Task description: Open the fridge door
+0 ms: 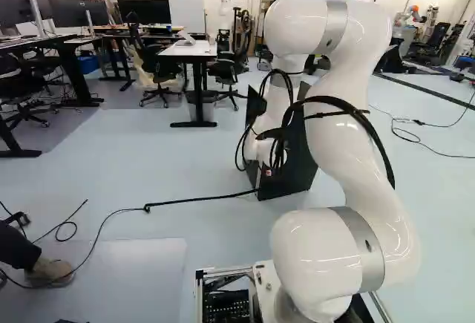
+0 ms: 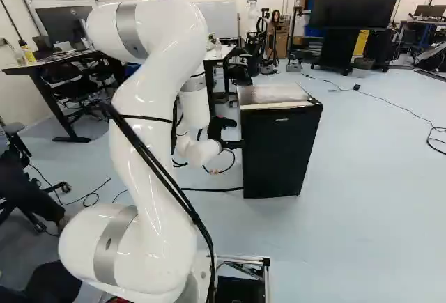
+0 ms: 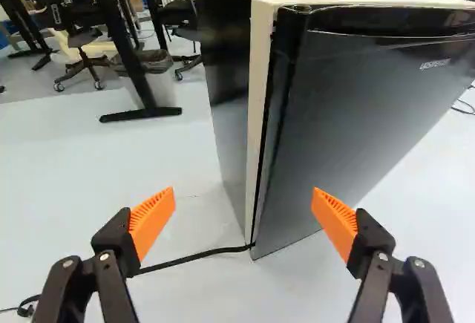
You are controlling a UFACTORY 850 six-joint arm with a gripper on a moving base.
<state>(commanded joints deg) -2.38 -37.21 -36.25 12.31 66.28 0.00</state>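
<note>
The arm [image 1: 364, 152] partly hides the fridge [image 2: 279, 157] in the left base view, and the wrist view's edge crops its door [image 3: 356, 115].

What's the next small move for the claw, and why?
I'd ease the open claw ahead, lining one orange pad up with the near upright edge of the fridge door. The door looks shut against its pale frame, and that edge shows between the pads, apparently touching neither.
</note>
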